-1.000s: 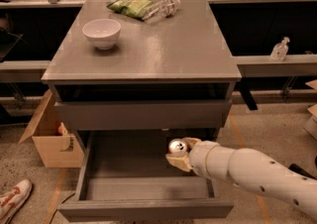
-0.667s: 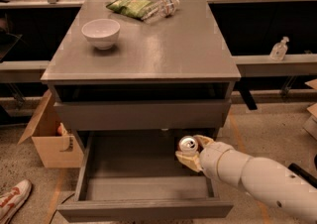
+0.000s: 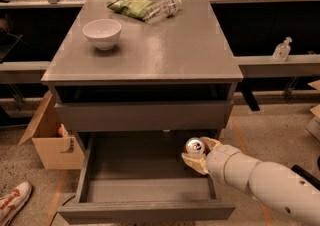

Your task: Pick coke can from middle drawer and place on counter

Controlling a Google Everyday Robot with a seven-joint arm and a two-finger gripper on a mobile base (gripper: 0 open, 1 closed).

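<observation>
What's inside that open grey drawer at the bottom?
Only a small red soda can with a silver top, clasped by the robot's tan two-finger gripper at the right wall. The white arm covers that corner's floor.

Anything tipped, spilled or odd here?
Water bottle lies on its side at the back of the counter, by a green bag. No spill. The gripper holds the coke can at the right of the middle drawer.

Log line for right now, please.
gripper: jaws shut on coke can | location: right side of open middle drawer | counter: can not yet placed
</observation>
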